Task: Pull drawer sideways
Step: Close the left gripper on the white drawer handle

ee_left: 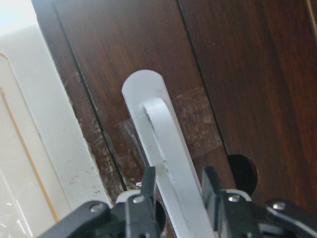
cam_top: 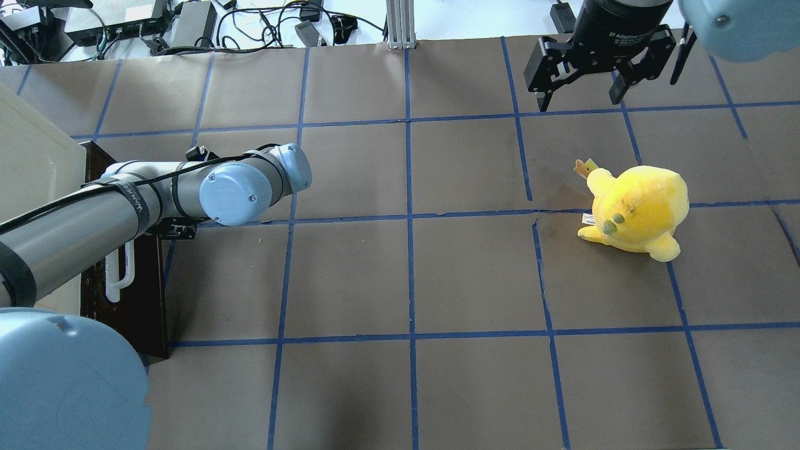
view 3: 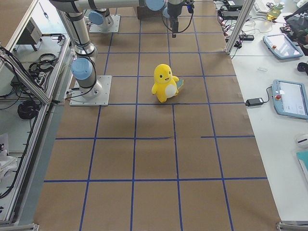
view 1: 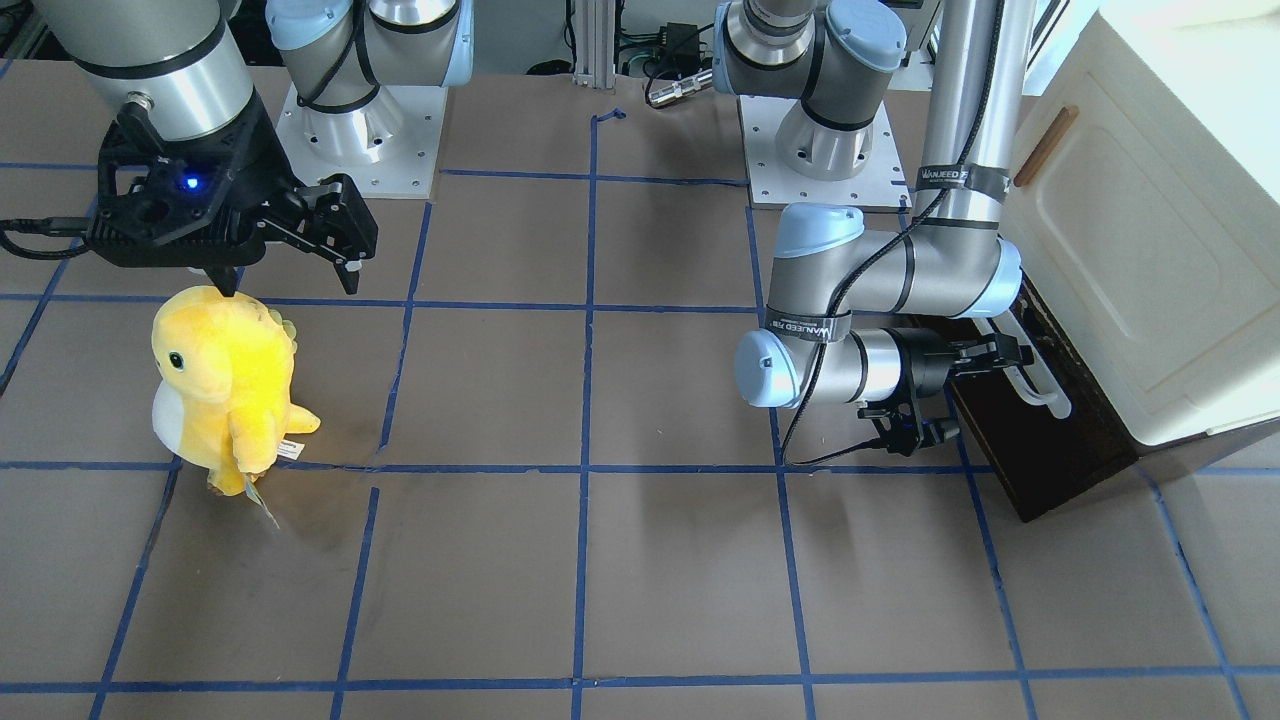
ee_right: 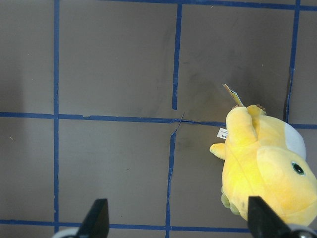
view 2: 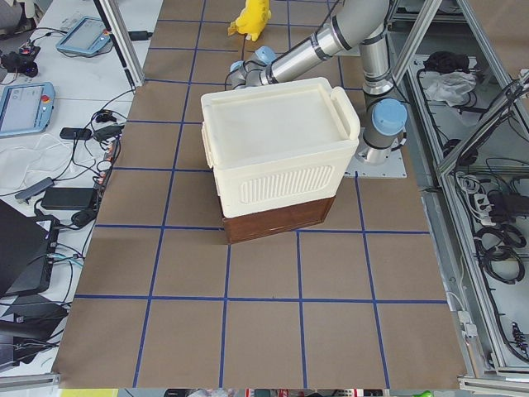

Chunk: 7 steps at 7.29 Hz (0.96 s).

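In the overhead view the drawer (view 1: 1050,450) sits under the cream cabinet (view 1: 1130,250) at the counter's (cam_top: 406,281) 9 o'clock edge. The left gripper (ee_left: 179,173) is closing around its white handle (ee_left: 153,129), one finger on each side of the bar. The right gripper (cam_top: 578,100) hangs at 1 o'clock with fingers wide apart, holding nothing, a yellow plush (cam_top: 637,209) standing at its 5 o'clock.
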Available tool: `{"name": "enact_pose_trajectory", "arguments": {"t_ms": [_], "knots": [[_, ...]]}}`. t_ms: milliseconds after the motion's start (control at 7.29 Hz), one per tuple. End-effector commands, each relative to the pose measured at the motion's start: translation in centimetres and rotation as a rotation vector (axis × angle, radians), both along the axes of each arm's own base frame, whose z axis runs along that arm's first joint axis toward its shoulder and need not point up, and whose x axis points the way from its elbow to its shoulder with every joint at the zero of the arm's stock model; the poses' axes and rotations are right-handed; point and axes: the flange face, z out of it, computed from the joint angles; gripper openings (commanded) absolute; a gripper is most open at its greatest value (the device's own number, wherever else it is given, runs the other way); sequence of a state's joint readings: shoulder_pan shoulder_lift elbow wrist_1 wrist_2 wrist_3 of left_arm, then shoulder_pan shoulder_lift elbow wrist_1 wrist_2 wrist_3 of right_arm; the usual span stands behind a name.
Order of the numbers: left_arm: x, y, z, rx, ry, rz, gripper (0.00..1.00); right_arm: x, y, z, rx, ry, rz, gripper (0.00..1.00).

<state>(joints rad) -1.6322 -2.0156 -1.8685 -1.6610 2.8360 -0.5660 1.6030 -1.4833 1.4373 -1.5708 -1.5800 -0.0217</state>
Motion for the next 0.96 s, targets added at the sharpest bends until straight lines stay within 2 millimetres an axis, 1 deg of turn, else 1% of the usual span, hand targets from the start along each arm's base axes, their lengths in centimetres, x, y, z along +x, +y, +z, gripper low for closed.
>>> {"name": "enact_pose_trajectory", "arguments": {"t_ms": [0, 823], "knots": [[0.00, -0.03, 0.01, 0.000, 0.000, -0.001, 0.27, 0.00, 0.00, 0.00, 0.000, 0.000, 0.000, 1.00], [-0.10, -0.35, -0.03, 0.004, 0.004, -0.004, 0.25, 0.00, 0.00, 0.00, 0.000, 0.000, 0.000, 1.00]]}}
